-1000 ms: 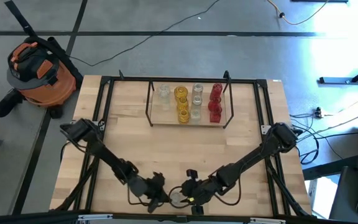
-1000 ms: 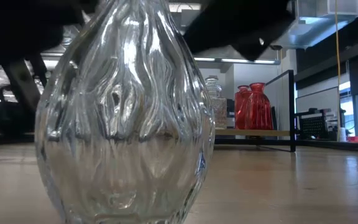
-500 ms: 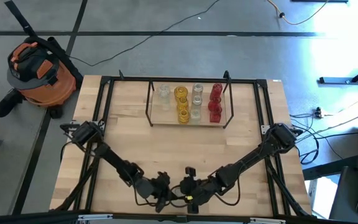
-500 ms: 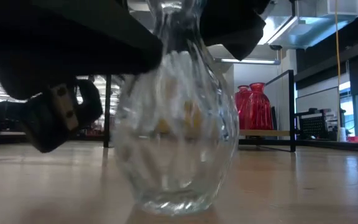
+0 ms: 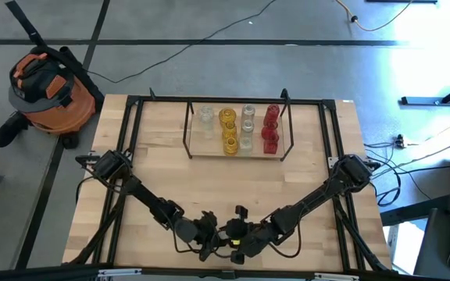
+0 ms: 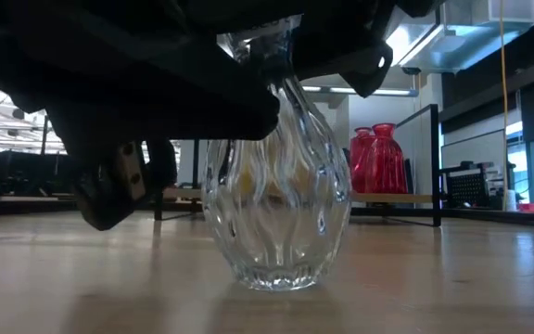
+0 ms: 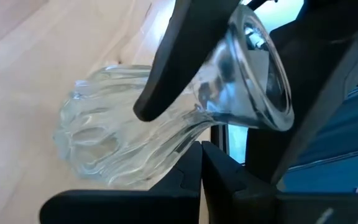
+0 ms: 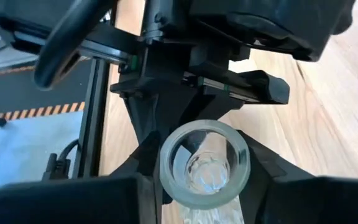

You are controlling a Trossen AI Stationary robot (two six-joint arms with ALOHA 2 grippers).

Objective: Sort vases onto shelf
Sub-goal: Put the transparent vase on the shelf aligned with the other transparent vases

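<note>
Both grippers met at the near edge of the table (image 5: 303, 187), dead centre, over one clear vase (image 6: 276, 199).

Clear vase: upright on the wood in the low view, ribbed bulb body, narrow neck, flared rim. It stood on the table, well apart from the shelf (image 5: 190, 152).

Right gripper (image 8: 204, 180): fingers closed on the vase neck just under the rim, one finger each side (the right wrist view looked straight down into the mouth). It had hold of the vase.

Left gripper (image 7: 185, 112): right up against the same vase from the other side. In the left wrist view one dark finger (image 7: 173, 68) lay across the neck and shoulder and the other sat below the body. Fingers partly apart with the neck between them; can't tell if they were actually pinching or just around it.

In the high view the two grippers nearly touched, left (image 5: 207, 234) and right (image 5: 237, 238), and the vase was mostly hidden under them.

Shelf: far side of the table, centred. On it, in columns from the left: clear jar (image 5: 206, 117), yellow vases (image 5: 228, 129), clear vases (image 5: 247, 125), red vases (image 5: 270, 129). Red ones also showed in the low view (image 6: 378, 158), behind the clear vase.

Orange shop vac (image 5: 49, 86) on the floor off the far-left corner.
</note>
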